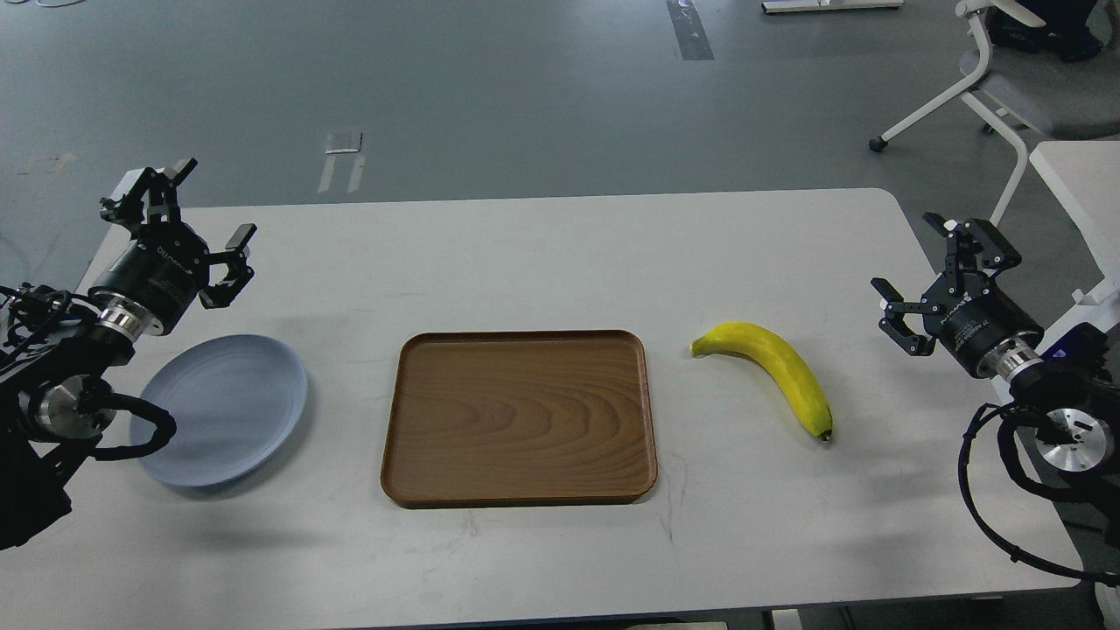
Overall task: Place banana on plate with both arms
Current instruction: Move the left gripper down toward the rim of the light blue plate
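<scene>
- Wooden tray at table centre, nothing in it.
- Plate left of tray, bare, partly hidden by left arm.
- Banana lies on table right of tray, apart from it.
- Left gripper raised beyond plate, fingers spread, holding nothing.
- Right gripper raised right of banana, fingers spread, holding nothing.

Smooth matt white surface, faintly scuffed. Brown wood-grain tray, satin sheen. Matt pale blue-grey plate. Smooth, slightly glossy yellow banana skin. Black arms with bright polished metal joint rings and rubbery black cables.
</scene>
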Tool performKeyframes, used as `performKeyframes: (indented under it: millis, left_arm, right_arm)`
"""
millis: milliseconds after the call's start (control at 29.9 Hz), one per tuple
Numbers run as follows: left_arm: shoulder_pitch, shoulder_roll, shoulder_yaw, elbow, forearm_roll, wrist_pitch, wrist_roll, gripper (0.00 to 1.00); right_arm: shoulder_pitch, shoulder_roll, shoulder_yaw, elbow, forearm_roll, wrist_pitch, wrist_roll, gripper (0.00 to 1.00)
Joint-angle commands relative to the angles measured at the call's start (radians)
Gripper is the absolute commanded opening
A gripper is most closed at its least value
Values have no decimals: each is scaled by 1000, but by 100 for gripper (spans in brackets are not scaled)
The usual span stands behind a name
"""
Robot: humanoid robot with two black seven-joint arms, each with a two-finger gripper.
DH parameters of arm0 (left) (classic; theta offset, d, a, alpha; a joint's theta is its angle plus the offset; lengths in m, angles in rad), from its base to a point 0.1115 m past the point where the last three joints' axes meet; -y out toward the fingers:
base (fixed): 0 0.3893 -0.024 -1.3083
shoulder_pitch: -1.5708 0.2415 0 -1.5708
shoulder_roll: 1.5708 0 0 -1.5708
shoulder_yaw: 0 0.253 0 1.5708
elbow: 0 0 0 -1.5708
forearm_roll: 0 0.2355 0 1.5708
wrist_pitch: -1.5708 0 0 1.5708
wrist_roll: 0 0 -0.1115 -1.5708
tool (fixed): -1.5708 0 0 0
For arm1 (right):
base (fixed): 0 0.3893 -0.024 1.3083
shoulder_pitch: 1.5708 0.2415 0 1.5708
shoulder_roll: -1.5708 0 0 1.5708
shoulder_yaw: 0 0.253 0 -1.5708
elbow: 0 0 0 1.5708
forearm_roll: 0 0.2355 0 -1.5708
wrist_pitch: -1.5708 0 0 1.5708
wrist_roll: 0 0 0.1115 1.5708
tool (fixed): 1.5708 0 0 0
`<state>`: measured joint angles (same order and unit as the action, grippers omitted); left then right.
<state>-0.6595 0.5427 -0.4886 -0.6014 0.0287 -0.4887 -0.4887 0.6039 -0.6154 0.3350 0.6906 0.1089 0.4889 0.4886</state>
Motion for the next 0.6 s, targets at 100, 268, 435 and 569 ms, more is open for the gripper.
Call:
performKeyframes:
  millis: [100, 268, 435, 569]
  left_arm:
    - [6, -3, 4, 3, 4, 0, 0, 98]
    - [3, 2, 2, 29, 0, 0, 0, 98]
    - [-15, 10, 8, 126, 22, 0, 0, 99]
    - [-60, 11, 16, 120, 132, 0, 0, 99]
  right_arm:
    - [-1, -3, 1, -2, 0, 0, 0, 100]
    - [2, -9, 1, -3, 0, 0, 0, 100]
    - [2, -12, 1, -3, 0, 0, 0, 100]
    - [2, -12, -1, -2, 0, 0, 0, 100]
